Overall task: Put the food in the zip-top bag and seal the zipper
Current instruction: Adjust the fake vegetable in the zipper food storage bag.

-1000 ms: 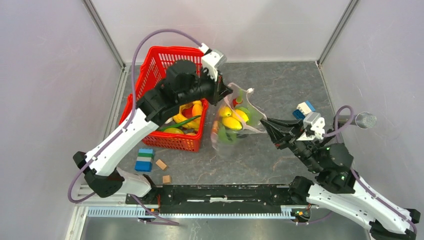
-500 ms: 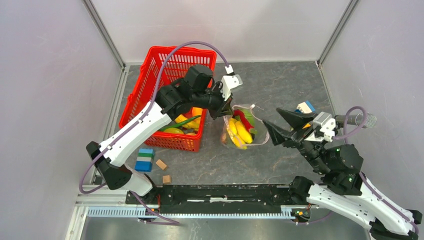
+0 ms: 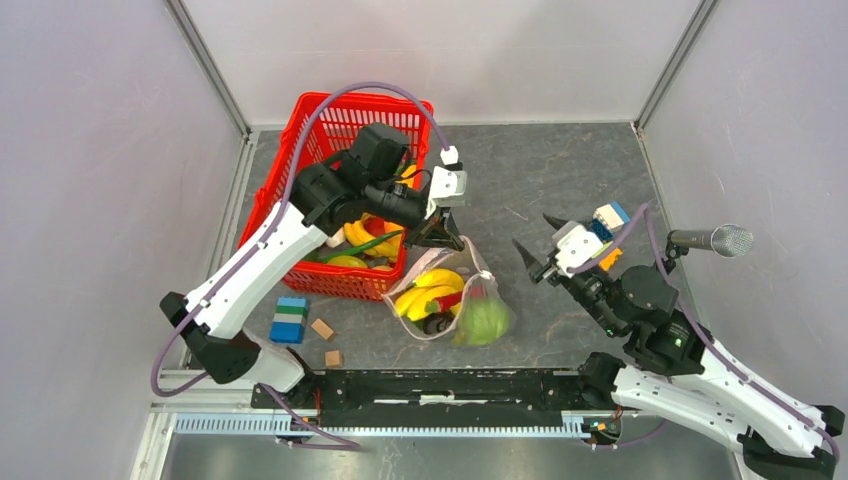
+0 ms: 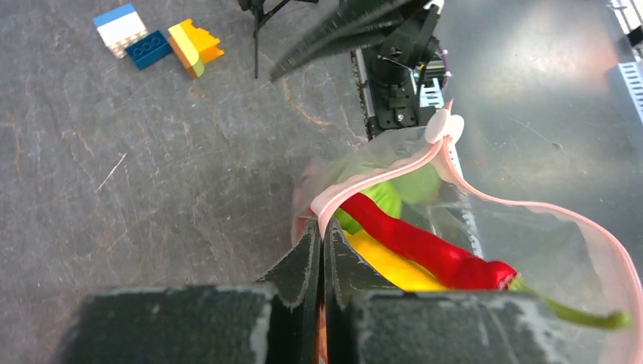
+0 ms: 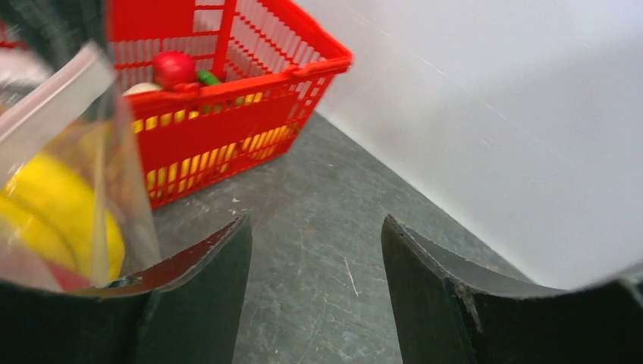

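Note:
The clear zip-top bag (image 3: 455,300) hangs in the air from my left gripper in front of the basket's right corner. It holds yellow bananas (image 3: 425,295), a green ball (image 3: 483,318) and a red chili (image 4: 425,246). My left gripper (image 3: 441,226) is shut on the pink zipper strip (image 4: 379,178) at the bag's mouth, shown pinched between the jaws in the left wrist view (image 4: 322,231). The mouth gapes open. My right gripper (image 3: 533,232) is open and empty, to the right of the bag and apart from it; in the right wrist view (image 5: 315,227) the bag (image 5: 61,189) is at the left edge.
The red mesh basket (image 3: 335,108) with more toy food (image 3: 365,240) stands at the back left, under my left arm. Building blocks (image 3: 610,218) lie left front (image 3: 291,318) and beside my right gripper. A microphone (image 3: 722,240) lies at the right. Walls close off three sides.
My right gripper let go of the bag's edge, opened and stayed open. My left gripper carried the bag toward the near edge and lower, in front of the basket.

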{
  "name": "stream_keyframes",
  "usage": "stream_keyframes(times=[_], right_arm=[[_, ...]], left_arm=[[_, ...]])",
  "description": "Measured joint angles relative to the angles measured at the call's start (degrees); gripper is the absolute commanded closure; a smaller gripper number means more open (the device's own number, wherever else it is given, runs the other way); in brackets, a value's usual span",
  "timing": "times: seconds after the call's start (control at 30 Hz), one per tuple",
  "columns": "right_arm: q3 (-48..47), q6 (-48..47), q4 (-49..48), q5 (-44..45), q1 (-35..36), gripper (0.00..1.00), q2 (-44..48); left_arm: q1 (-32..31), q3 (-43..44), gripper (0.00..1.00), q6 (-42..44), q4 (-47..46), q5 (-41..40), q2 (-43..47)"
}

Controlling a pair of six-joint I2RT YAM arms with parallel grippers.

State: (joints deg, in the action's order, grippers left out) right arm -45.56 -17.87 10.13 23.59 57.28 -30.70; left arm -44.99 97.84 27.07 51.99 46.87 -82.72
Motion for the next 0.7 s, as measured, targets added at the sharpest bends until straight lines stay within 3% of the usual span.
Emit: stream_keyframes(times=[0.2, 0.37, 0.53, 0.7], right_arm=[[-2.78, -5.25, 9.22, -15.19, 0.00, 0.19, 2.80], [-5.42, -6.67, 13.25, -26.91, 0.00, 0.12, 4.20], [-5.44, -6.01, 14.86, -34.38, 0.00, 0.12, 2.40], [-4.96, -3.39, 12.52, -37.81, 0.00, 0.19, -4.50]], left_arm=[[0.42, 7.85, 0.98, 7.13, 8.46, 3.89, -4.35], [0.42, 8.55, 0.98, 10.36, 12.35, 4.76, -6.19], [0.44, 8.72, 0.98, 10.82, 12.87, 4.70, -8.28], [0.63, 8.72, 0.98, 10.43, 12.31, 4.44, -9.33]])
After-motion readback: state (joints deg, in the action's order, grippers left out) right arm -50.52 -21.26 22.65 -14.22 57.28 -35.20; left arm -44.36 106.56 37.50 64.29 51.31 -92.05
